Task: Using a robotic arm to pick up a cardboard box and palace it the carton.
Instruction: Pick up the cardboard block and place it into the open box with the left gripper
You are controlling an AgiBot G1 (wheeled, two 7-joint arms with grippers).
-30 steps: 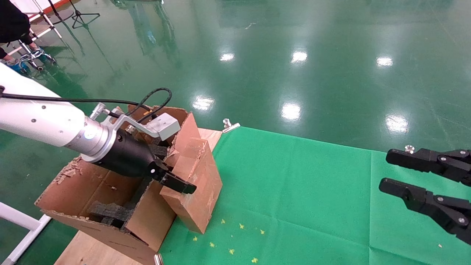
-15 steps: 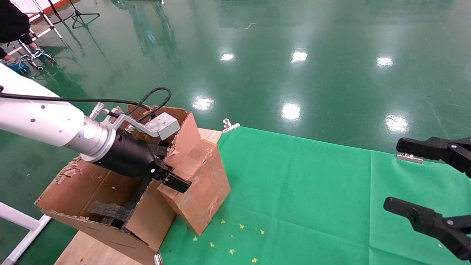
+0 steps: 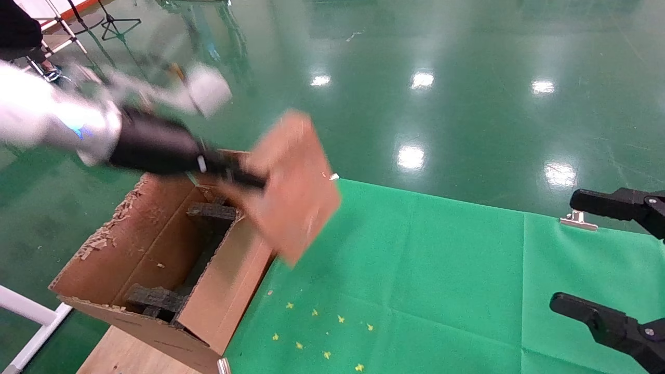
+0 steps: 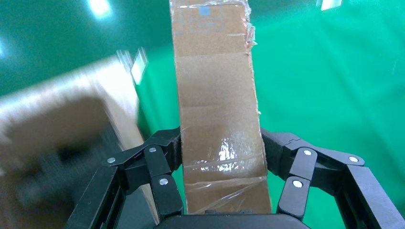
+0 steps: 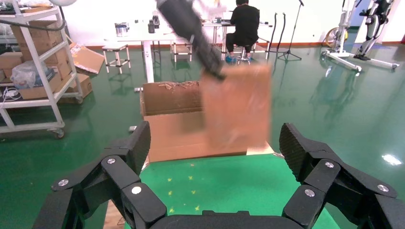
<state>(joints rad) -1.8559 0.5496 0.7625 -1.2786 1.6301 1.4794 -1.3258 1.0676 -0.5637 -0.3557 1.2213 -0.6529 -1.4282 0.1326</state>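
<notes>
Box [image 3: 293,187] hangs tilted in the air, clear of the green cloth [image 3: 441,270] and just beside the carton's [image 3: 156,254] open top. Left gripper [image 4: 220,164] grasps it, fingers pressed on both sides. Right gripper [image 3: 613,259] hovers spread wide over the cloth's far right, well apart.

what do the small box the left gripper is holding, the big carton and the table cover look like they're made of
The cardboard box, clamped in the left gripper: matte brown cardboard, with glossy clear tape glinting across it. The carton: brown corrugated cardboard, judging by its torn, ragged edges; black blocks inside look like foam. The table cover: probably green cloth, matte with fold creases.
</notes>
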